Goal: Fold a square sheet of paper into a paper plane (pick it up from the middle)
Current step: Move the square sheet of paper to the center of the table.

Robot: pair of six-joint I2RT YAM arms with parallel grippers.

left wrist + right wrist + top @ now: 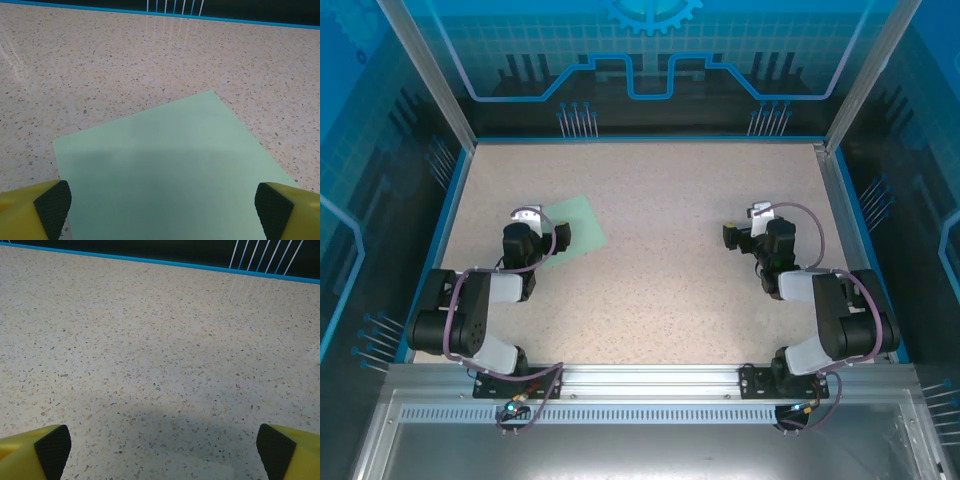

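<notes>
Left jaws wide apart, low over the square sheet of paper [170,165]; right jaws likewise over table [150,340]

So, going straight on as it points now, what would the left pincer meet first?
The left pincer would most likely meet the square sheet of paper, flat on the table just ahead; the gap is unclear.

No words, numbers or brand marks can be read anywhere. The one sign is a blue gear emblem [653,14], without lettering, on the back wall [770,40] beyond the table's [670,260] far edge.
</notes>
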